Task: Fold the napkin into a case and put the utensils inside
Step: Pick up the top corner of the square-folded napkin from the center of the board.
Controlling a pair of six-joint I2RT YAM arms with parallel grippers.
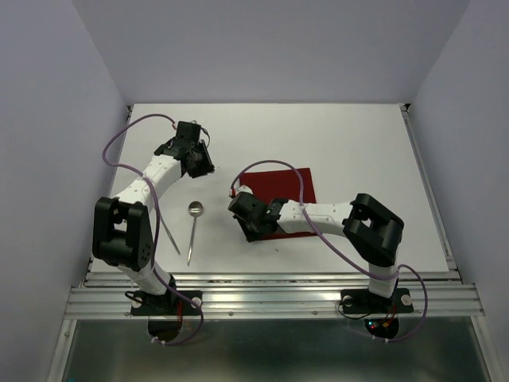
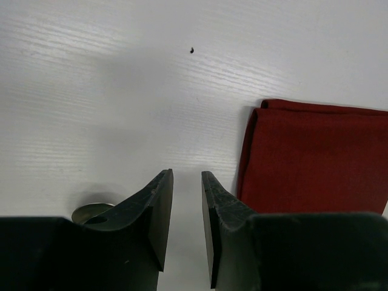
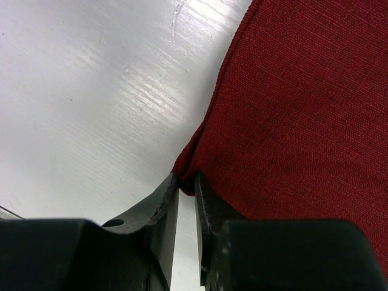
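Observation:
The dark red napkin (image 1: 286,191) lies on the white table as a broad folded rectangle; no narrow case shows. My right gripper (image 1: 246,223) is at its near left corner. In the right wrist view the jaws (image 3: 187,180) are pinched on that corner of the napkin (image 3: 291,109). The spoon (image 1: 193,227) lies left of the cloth, bowl away from me. A thin straight utensil (image 1: 171,237) lies beside it. My left gripper (image 1: 199,165) hovers beyond the spoon, open and empty (image 2: 187,177). Its view shows the napkin's edge (image 2: 315,157) and the spoon's bowl (image 2: 91,212), half hidden.
White walls enclose the table on three sides. An aluminium rail (image 1: 270,298) runs along the near edge, with both arm bases on it. Purple cables loop over each arm.

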